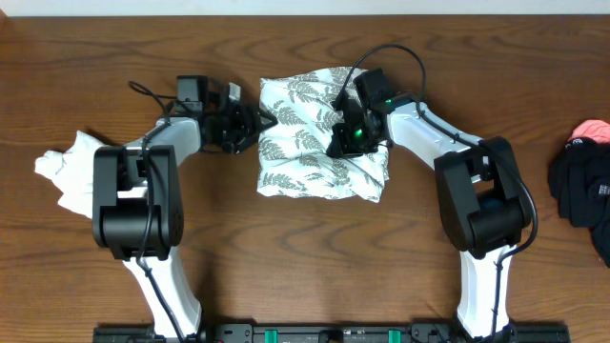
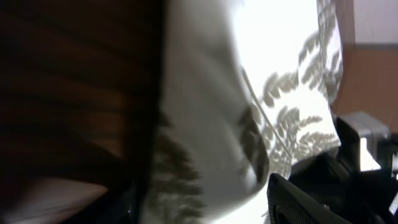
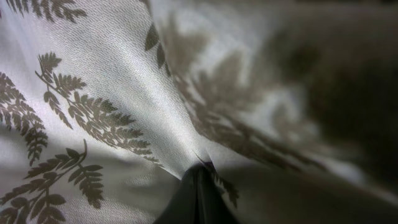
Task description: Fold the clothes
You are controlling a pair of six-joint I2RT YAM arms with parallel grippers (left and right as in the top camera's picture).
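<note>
Mid-fold on the fern garment, lying as a rough square at the far middle of the bench. Clamped on a pucker of it with the right end effector, fingertips together and creases fanning out from the pinch. At its left edge, the left end effector, fingers seemingly apart with cloth loose between them, though blurred in the wrist view. Well apart on the left, a crumpled white garment; at the right edge, a black garment; neither yet folded. Likely risks from here: dragging the whole square along instead of turning one layer, if pinched through a thick bunch; skewing the left side, if closed there on more than one layer; snagging a fold on the spread left fingers when drawing away; unfolding again on release, given light, slippery-looking cloth. Best kept low and slow.
</note>
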